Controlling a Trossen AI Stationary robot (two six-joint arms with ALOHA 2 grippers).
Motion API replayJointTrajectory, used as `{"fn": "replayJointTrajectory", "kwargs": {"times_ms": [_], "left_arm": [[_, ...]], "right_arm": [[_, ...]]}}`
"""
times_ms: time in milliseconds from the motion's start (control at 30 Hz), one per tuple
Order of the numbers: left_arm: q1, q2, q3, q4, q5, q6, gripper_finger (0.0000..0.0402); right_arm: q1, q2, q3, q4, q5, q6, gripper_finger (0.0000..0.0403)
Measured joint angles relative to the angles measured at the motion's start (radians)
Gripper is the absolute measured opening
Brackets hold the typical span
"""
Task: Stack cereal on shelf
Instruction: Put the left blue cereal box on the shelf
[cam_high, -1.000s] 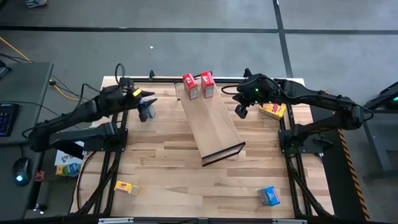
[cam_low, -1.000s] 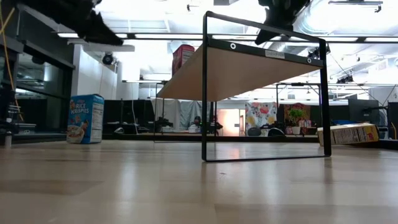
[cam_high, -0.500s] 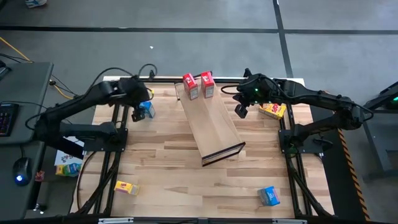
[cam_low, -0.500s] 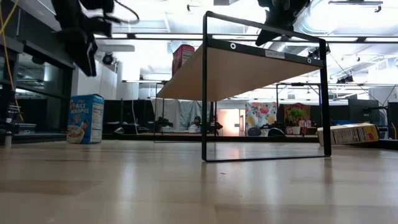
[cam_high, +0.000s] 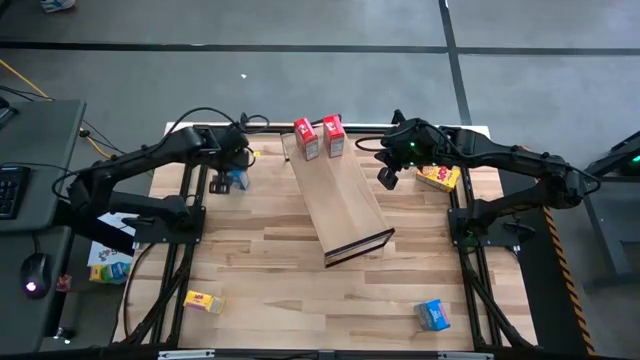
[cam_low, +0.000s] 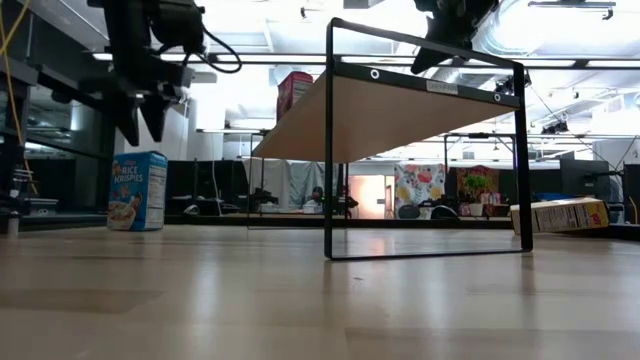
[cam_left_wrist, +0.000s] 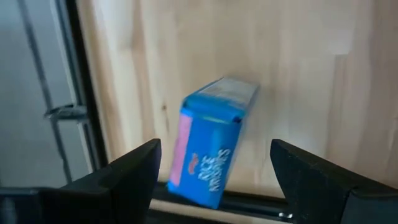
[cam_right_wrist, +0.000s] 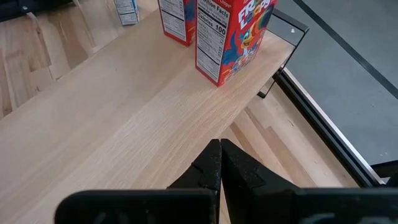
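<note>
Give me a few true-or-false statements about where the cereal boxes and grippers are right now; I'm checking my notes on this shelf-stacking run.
1. Two red boxes stand on the shelf. True.
2. The left gripper is shut on the blue box near it. False: its fingers are open above the box, which stands on the table.
3. The right gripper is shut and holds nothing. True.
4. A yellow box lies on the shelf. False: one yellow box lies on the table at the near left, another at the far right.
5. A second blue box lies on the table at the near right. True.
</note>
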Motion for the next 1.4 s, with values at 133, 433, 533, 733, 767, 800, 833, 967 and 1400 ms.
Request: {"fn": "replayJointTrajectory", "kwargs": {"times_ms": [133,433,533,733,767,800,833,967,1400], "left_arm": [[0.017,0.036,0.0,-0.001,0.016,0.016,0.0294],[0.072,0.152,0.0,0.026,-0.011,0.05,0.0294],[0.086,0.194,0.0,0.018,0.003,0.043,0.0294],[0.092,0.262,0.0,0.012,0.02,0.016,0.0291],[0.093,0.269,0.0,0.01,0.032,0.016,0.0288],[0.092,0.276,0.0,0.01,0.045,0.016,0.0283],[0.093,0.281,0.0,0.01,0.054,0.016,0.0277],[0.092,0.29,-0.001,0.011,0.059,0.016,0.024],[0.067,0.289,0.038,-0.057,0.06,-0.039,0.0119]], "right_arm": [[0.0,0.0,0.0,0.0,0.0,0.0,0.0],[0.0,0.0,0.0,0.0,0.0,0.0,0.0],[0.0,0.0,0.0,0.0,0.0,0.0,0.0],[0.0,0.0,0.0,0.0,0.0,0.001,0.0],[0.0,0.0,0.0,0.0,0.0,0.002,0.0],[0.0,0.001,0.0,0.0,0.0,0.002,0.0],[0.0,0.001,0.0,0.0,0.0,0.001,0.0],[0.0,0.001,0.0,0.0,0.0,0.001,0.0],[0.0,0.001,0.0,0.0,0.0,0.001,0.0]]}}
